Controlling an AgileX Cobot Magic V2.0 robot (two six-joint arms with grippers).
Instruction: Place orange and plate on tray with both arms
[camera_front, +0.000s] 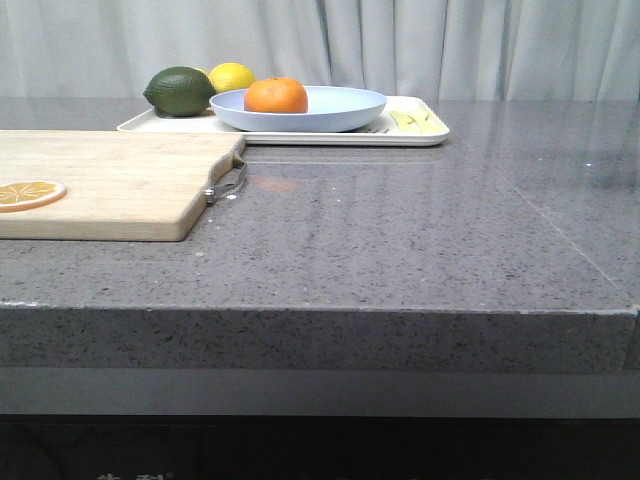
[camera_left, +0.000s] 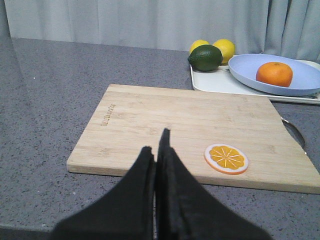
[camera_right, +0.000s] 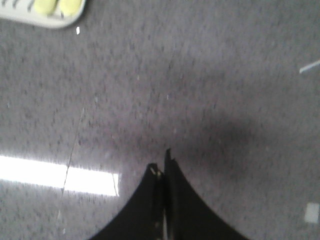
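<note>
The orange (camera_front: 276, 95) sits in the pale lavender-blue plate (camera_front: 345, 108), and the plate rests on the cream-white tray (camera_front: 420, 136) at the back of the table. All three also show in the left wrist view: the orange (camera_left: 274, 73), the plate (camera_left: 300, 90), the tray (camera_left: 212, 82). My left gripper (camera_left: 156, 142) is shut and empty, over the near edge of the wooden cutting board (camera_left: 165, 122). My right gripper (camera_right: 161, 162) is shut and empty above bare grey tabletop; a tray corner (camera_right: 55, 21) shows far from it. Neither gripper shows in the front view.
A dark green avocado (camera_front: 180, 90) and a yellow lemon (camera_front: 232, 76) lie on the tray's left end, pale yellow pieces (camera_front: 418, 121) on its right end. The cutting board (camera_front: 110, 185) with a metal handle (camera_front: 228, 183) carries a flat orange slice (camera_front: 30, 193).
</note>
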